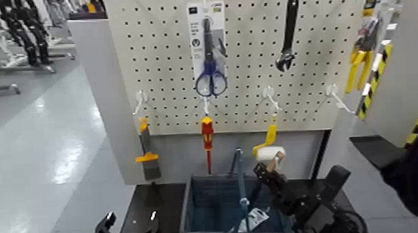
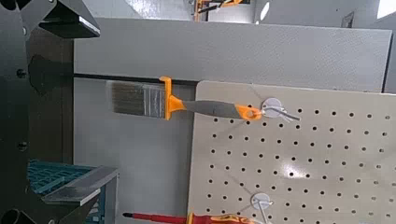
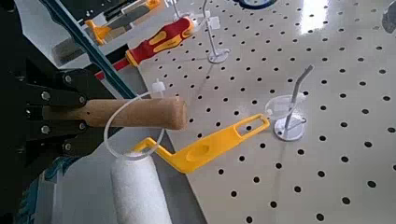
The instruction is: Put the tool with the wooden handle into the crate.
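Gripping rounded wooden handle (image 3: 145, 113), right hand (image 1: 271, 176) hangs by crate (image 1: 186, 216); left hand (image 1: 131, 221) gapes opposite.

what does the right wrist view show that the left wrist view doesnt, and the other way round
Only the right wrist view: the wooden handle held in the right end effector, the white roller with its yellow handle, and part of a blue loop at the top edge.

Only the left wrist view: the open left end effector.

Both: the pegboard, the brush, the red and yellow screwdriver and part of the crate.
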Tool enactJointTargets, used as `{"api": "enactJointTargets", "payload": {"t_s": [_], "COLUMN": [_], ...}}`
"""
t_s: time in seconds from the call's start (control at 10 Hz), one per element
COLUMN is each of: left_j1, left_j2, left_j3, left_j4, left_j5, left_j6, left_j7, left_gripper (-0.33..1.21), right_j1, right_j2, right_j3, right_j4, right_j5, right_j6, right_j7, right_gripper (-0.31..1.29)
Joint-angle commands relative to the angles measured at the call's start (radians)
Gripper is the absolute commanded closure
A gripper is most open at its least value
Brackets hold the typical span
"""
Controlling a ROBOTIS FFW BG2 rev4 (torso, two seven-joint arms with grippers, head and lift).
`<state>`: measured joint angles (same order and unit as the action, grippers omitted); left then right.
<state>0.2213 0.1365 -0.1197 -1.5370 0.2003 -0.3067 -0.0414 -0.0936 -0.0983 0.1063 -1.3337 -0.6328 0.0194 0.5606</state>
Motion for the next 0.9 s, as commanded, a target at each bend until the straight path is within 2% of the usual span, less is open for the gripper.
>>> {"api": "enactJointTargets", "payload": {"t_s": [0.1, 0.2, 0.5, 0.9], "left_j1": [0.001, 0.003, 0.004, 0.007], "left_j2": [0.002, 0.002, 0.002, 0.002], "left_j3": [0.002, 0.002, 0.002, 0.003], "left_j4": [0.000, 0.000, 0.000, -0.002], "left_j5": [0.002, 0.002, 0.005, 0.007], "left_j6": [-0.002, -0.003, -0.005, -0.006], "left_j7": [0.000, 0.000, 0.000, 0.000], "left_gripper": [0.11, 0.11, 0.11, 0.11], "right_j1": [0.005, 0.011, 0.029, 0.091], "right_j2": [0.000, 0.000, 0.002, 0.003], "right_j3": [-0.007, -0.019, -0.050, -0.065], "right_j4": [-0.012, -0.030, -0.094, -0.233], "right_j5": [-0.008, 0.015, 0.073, 0.228], "right_j6": [0.010, 0.011, 0.022, 0.031], "right_j7": [-0.007, -0.008, -0.022, -0.153], "right_gripper": [0.26, 0.12, 0.14, 0.14]}}
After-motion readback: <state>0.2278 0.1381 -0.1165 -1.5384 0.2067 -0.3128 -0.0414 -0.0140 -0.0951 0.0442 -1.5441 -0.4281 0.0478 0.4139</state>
